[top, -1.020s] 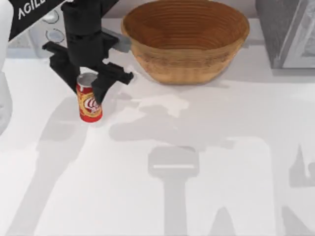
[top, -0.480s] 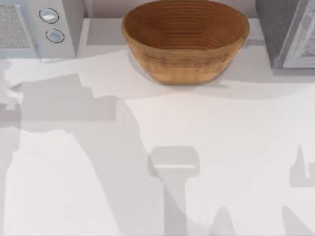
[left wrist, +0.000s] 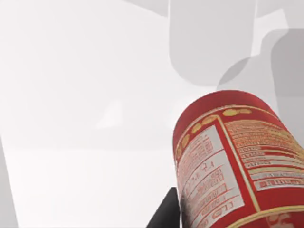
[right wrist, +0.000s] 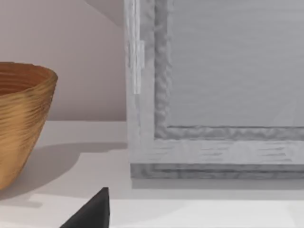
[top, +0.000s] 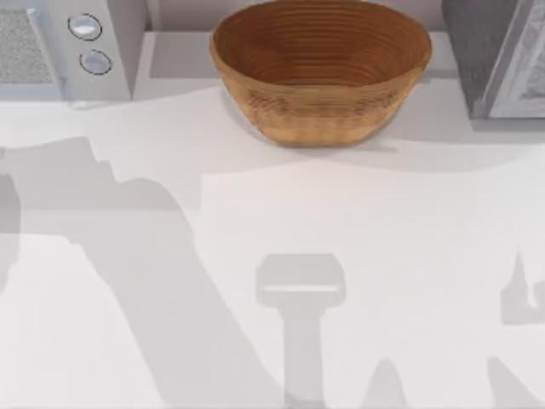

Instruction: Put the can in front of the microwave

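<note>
Can (left wrist: 232, 156) first: it sits in my left pincer (left wrist: 223, 211), red side and white printed panel turned up toward the wrist camera, its rounded end pointing out over the white table (left wrist: 71, 118). One dark finger (left wrist: 164, 214) lies against its side. The other one is hidden behind the can, so I judge the grip closed on it mostly from the way the can hangs tilted, with plain tabletop and grey shadows beyond it. How it lies relative to the microwave I cannot tell from that wrist view.

Seen from above, the microwave (top: 102, 51) stands at about ten o'clock on the table (top: 383, 256), white, with two round silver dials one above the other and a speckled mesh panel beside them. The wicker basket (top: 319, 72) is at twelve o'clock, well apart from the microwave. The darker grey box (top: 494, 55) stands at about two o'clock, near the basket's other side. Broad soft shadows fall across the table from nine o'clock down to six.

My right pincer (right wrist: 90, 213) hangs low near the table, facing the front of the grey box (right wrist: 213, 95) with the basket (right wrist: 23, 118) just beside it. Whether that pincer is open or closed I cannot tell.
</note>
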Robot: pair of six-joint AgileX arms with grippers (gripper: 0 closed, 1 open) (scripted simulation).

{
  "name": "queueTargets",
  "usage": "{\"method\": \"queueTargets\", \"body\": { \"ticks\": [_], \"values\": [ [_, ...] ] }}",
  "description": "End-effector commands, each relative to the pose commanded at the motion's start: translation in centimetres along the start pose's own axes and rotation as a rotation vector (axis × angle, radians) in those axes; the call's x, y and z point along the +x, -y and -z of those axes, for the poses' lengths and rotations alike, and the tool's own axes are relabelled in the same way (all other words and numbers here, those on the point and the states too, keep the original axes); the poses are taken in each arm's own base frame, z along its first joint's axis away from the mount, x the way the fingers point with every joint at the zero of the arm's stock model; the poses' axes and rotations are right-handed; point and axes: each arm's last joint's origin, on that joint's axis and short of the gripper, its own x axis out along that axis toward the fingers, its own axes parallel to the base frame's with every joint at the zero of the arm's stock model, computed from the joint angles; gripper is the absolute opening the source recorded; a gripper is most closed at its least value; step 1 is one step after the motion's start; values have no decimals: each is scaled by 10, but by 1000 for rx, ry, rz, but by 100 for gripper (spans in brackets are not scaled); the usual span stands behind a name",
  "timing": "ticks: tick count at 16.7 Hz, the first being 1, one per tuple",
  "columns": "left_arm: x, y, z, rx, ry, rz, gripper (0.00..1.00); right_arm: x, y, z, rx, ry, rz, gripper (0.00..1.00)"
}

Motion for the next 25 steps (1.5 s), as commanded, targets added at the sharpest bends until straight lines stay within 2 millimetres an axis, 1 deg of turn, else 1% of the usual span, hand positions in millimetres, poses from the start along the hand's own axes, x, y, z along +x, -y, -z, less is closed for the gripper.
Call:
{"method": "queueTargets", "body": {
  "ticks": [4, 7, 20, 21, 25],
  "values": [
    [7, -1, 0, -3, 5, 1, 0, 0, 0, 0, 0, 0, 0, 100],
    [7, -1, 0, -4, 5, 1, 0, 0, 0, 0, 0, 0, 0, 100],
    [7, -1, 0, -4, 5, 1, 98, 0, 0, 0, 0, 0, 0, 100],
    [7, -1, 0, -4, 5, 1, 100, 0, 0, 0, 0, 0, 0, 100],
    [7, -1, 0, -4, 5, 1, 100, 0, 0, 0, 0, 0, 0, 100]
  ]
}}
